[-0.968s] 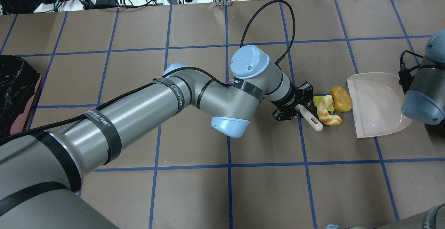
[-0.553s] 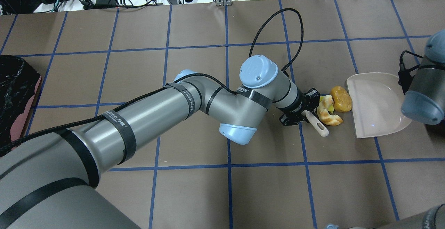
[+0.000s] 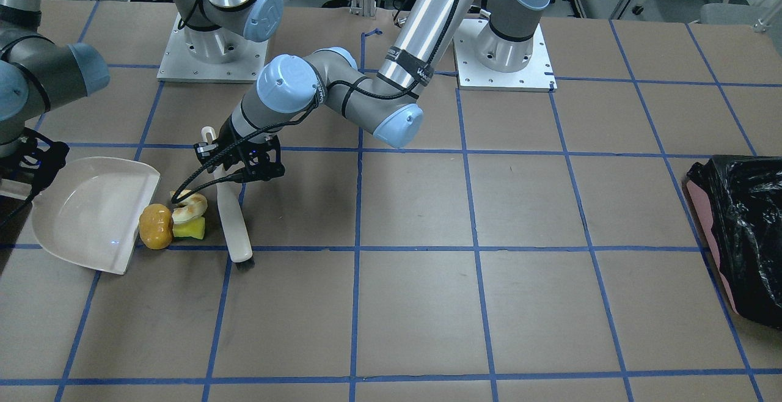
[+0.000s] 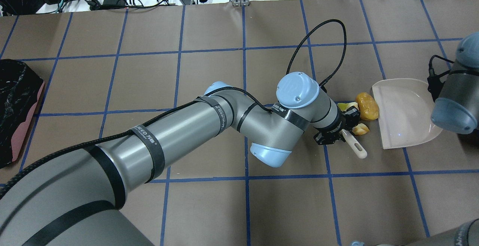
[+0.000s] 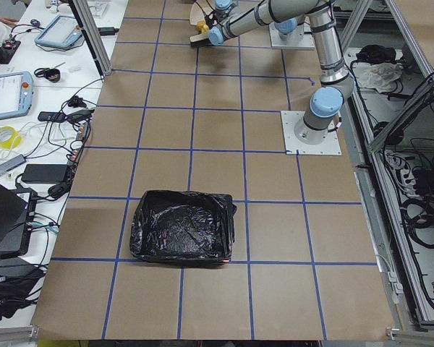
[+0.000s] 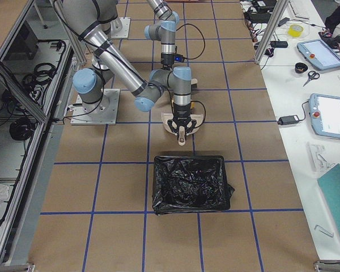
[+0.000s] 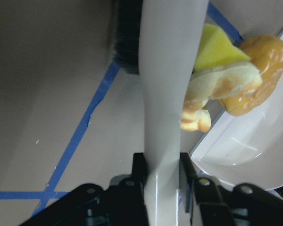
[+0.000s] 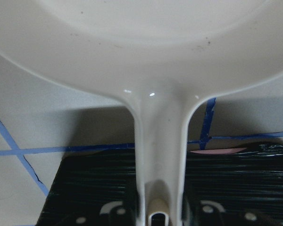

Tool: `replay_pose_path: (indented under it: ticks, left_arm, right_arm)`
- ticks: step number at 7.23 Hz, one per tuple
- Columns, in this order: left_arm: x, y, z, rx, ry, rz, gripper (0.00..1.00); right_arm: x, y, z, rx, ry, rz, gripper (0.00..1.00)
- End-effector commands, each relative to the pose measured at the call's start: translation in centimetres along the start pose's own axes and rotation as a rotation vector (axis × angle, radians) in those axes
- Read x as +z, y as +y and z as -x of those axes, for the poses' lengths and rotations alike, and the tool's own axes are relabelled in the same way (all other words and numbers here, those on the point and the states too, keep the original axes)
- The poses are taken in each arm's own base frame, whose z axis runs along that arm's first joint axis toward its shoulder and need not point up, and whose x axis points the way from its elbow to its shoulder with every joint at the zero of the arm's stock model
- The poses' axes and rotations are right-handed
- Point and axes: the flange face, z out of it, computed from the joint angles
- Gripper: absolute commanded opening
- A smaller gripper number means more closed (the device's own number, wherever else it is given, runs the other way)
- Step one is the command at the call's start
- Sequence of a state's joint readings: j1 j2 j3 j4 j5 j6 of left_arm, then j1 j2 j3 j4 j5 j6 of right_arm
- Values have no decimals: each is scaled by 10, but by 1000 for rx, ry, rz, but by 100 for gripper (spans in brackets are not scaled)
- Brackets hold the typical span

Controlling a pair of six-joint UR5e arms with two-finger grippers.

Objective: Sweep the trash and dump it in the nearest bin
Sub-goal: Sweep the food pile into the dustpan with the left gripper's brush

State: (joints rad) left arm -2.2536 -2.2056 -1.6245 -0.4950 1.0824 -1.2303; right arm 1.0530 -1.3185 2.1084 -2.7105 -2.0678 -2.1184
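My left gripper (image 4: 336, 132) is shut on a white brush (image 3: 232, 219), whose dark bristles (image 7: 127, 42) rest on the table. The brush is just short of the glazed ring pastry (image 3: 189, 205) and the yellow-green block (image 3: 190, 228) beside the orange-brown bun (image 3: 154, 226). The bun touches the lip of the white dustpan (image 3: 85, 212). My right gripper (image 8: 158, 207) is shut on the dustpan's handle (image 8: 158, 155) and holds the pan flat on the table. In the overhead view the left wrist hides part of the pastry (image 4: 361, 129).
A bin lined with a black bag (image 4: 17, 107) stands far off on my left side. A second black-lined bin (image 6: 190, 184) stands close to the dustpan, on my right side. The table is brown paper with blue tape lines.
My left arm has moved right toward the dustpan, and the brush has come closer to the pastry and the block. The dustpan and right arm have stayed still.
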Motion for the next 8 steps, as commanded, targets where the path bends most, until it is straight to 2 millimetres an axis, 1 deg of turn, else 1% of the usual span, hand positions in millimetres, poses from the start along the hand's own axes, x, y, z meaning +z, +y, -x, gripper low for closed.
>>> replay_pose_path:
  ticks: [1, 2, 3, 4, 5, 6, 7, 8]
  left_arm:
    - [23, 13, -16, 34, -1, 6, 0]
    - [36, 23, -24, 35, 0, 12, 0]
    - [42, 19, -42, 20, 23, 8, 0]
    - [44, 13, -65, 9, 58, -1, 0]
    - [44, 11, -85, -3, 90, -6, 0]
    - [44, 8, -97, -8, 112, -8, 0]
    - [57, 18, -100, -8, 109, 5, 0]
    - [73, 36, -103, -3, 103, 17, 0]
  right_arm:
    - [0, 0, 0, -2, -2, -2, 0]
    - [1, -1, 0, -5, -3, -4, 0]
    - [1, -1, 0, -5, -3, -4, 0]
    - [0, -1, 0, -5, -2, -4, 0]
    - [0, 0, -1, -4, -1, -3, 0]
    - [1, -1, -1, -6, -2, -4, 0]
    - [1, -1, -1, -6, -2, -4, 0]
    - [1, -1, -1, -7, -3, -4, 0]
